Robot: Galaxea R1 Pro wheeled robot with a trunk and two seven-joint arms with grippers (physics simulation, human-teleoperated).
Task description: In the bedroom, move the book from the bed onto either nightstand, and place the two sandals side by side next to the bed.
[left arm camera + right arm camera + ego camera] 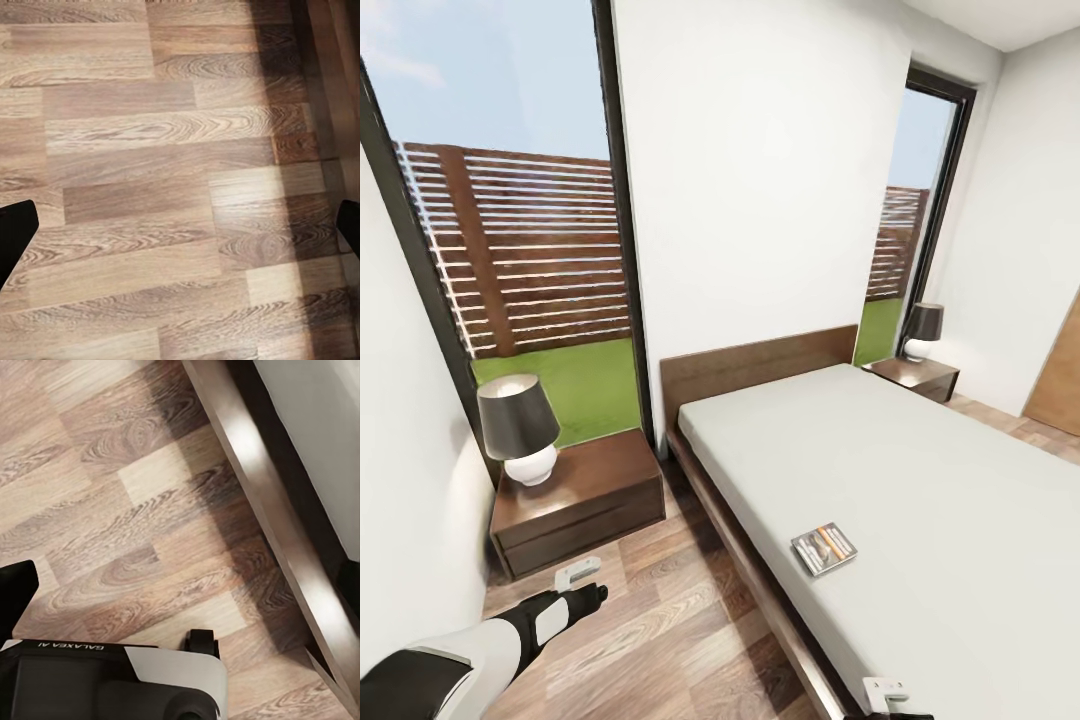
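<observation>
1. The book (824,548), a thin pale paperback with an orange band and a dark picture on its cover, lies flat on the plain off-white mattress of the wide low bed (920,480), near the side edge that faces the robot. It is ahead of the right pincer (887,692) and well across the floor from the left pincer (582,580).
2. The left pincer hangs low over the brown wood-plank floor (680,620), just short of the nearer low dark-brown wooden nightstand (585,495). In the left wrist view its two dark fingertips (15,240) stand at opposite edges with bare planks between them, so it is spread wide and has hold of nothing.
3. The right pincer sits at the bed's edge, beside the dark brown wooden frame (277,502). The right wrist view shows one dark fingertip at each edge, so I judge it spread as well, and nothing is between them.
4. That nightstand's glossy tabletop carries a lamp (520,425) with a dark shade and a white base at its far left, leaving bare room on the bed side. This is probably the easier spot for the book, being the tabletop closest to the left pincer.
5. A second alike nightstand (915,375) with its own lamp stands beyond the bed, far from both pincers.
6. Both arms seem carried low and apart for travel; no grasp has begun, so the task looks to be at its start.
</observation>
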